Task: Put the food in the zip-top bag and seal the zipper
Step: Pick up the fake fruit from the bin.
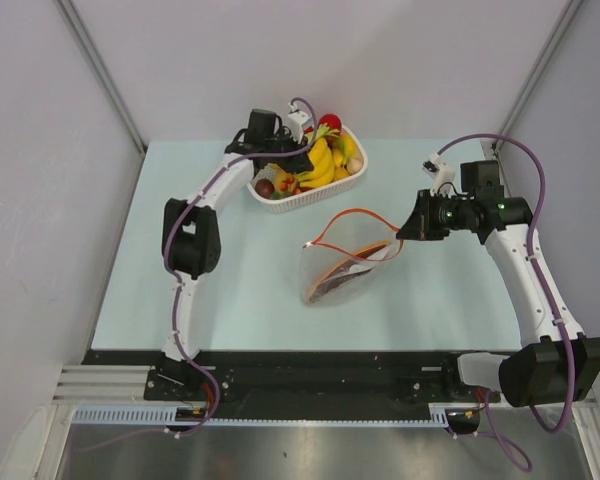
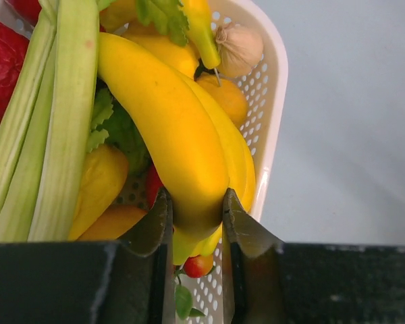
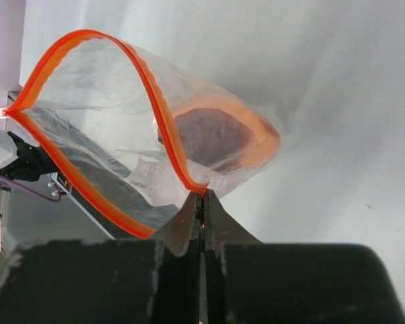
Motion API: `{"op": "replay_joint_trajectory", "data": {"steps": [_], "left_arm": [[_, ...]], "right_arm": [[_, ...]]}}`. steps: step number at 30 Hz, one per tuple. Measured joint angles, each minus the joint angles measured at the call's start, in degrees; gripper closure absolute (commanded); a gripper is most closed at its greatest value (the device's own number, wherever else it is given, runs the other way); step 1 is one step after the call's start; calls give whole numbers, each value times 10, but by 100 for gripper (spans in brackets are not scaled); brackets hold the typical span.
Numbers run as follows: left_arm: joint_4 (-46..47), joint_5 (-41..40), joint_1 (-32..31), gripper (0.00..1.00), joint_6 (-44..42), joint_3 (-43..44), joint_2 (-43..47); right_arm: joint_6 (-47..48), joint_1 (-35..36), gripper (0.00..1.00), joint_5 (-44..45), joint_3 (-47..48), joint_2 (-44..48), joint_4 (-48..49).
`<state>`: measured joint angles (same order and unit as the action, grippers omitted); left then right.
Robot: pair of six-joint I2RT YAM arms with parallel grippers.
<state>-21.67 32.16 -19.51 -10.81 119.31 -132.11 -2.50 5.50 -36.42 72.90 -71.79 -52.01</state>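
Left arm (image 1: 190,240): base at the near-left edge, lower link upright, elbow bent, forearm reaching far and to the right. Left gripper (image 2: 197,202) slants far and to the right, with both fingers (image 2: 155,229) pressed against opposite sides of the banana bunch (image 2: 169,128).

Right arm (image 1: 525,270): rises from the near-right base, forearm turned left toward table centre, wrist roughly level. Right gripper (image 3: 202,199): jaws fully closed, tips pinching the zipper (image 3: 158,101) of the zip-top bag (image 3: 108,135).

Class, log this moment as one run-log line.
left gripper: shut on banana bunch in basket | right gripper: holds zip-top bag by zipper | mouth open, dark food inside
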Motion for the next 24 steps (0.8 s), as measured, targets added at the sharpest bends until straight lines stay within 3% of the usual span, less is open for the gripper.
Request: {"op": "replay_joint_trajectory", "data": {"steps": [6, 16, 24], "left_arm": [[0, 45, 7, 100, 32, -4, 27], [21, 155, 9, 100, 111, -5, 73], [29, 261, 13, 100, 97, -88, 258]], "right_arm": [[0, 0, 100, 0, 0, 0, 0], [-5, 1, 100, 0, 0, 0, 1], [-22, 4, 100, -17, 0, 0, 20]]}}
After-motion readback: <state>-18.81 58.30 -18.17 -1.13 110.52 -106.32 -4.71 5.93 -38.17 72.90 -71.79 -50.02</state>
